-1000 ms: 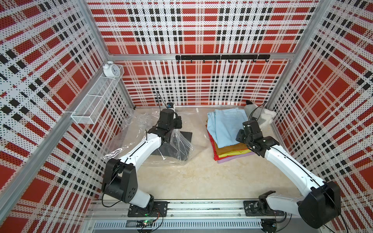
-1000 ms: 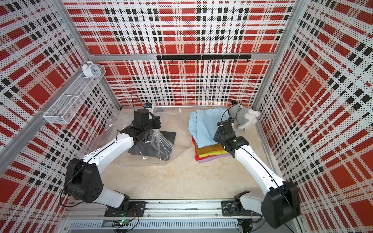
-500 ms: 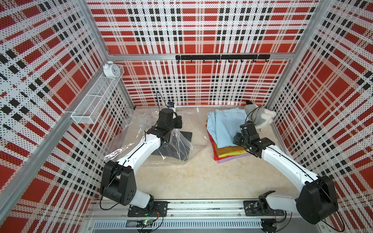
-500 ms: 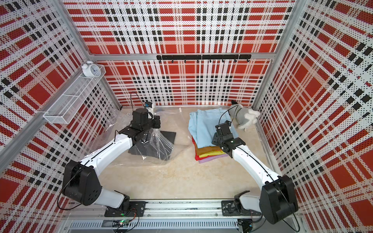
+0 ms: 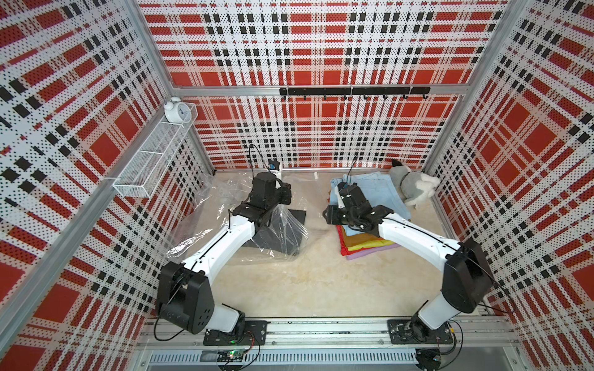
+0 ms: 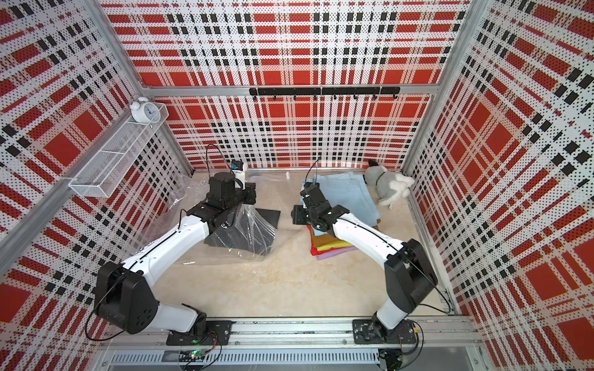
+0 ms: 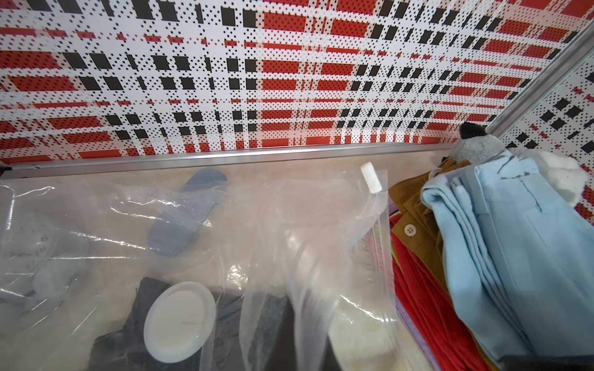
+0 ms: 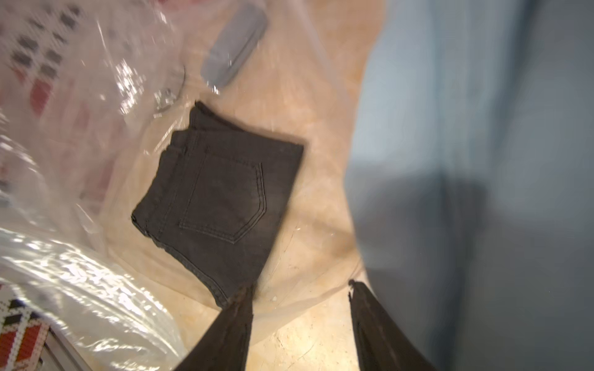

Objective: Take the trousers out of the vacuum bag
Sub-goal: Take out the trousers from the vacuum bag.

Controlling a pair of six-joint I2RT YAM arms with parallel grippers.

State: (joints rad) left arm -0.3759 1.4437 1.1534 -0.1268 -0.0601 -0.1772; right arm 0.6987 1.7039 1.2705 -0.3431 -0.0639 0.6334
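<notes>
The vacuum bag (image 5: 221, 212) lies crumpled and transparent on the left of the floor, its round white valve cap (image 7: 180, 321) close to the left wrist camera. My left gripper (image 5: 279, 205) is shut on a gathered fold of the bag's plastic, holding it up like a tent. Under that tent, inside the bag, lie folded dark grey denim trousers (image 5: 283, 234) (image 8: 221, 192). To the right, outside the bag, is a stack of folded trousers, light blue (image 5: 376, 192) on top of red, yellow and lilac (image 5: 366, 252). My right gripper (image 8: 302, 289) is open and empty at the bag's mouth, beside the denim's corner.
A grey-white plush toy (image 5: 414, 188) sits in the far right corner behind the stack. A grey flat insole-like object (image 7: 186, 218) shows through the bag near the back wall. A wire basket with an alarm clock (image 5: 154, 160) hangs on the left wall.
My right gripper has swung left, off the stack and towards the bag's mouth, and its jaws have spread wider. The left gripper holds the plastic as before.
</notes>
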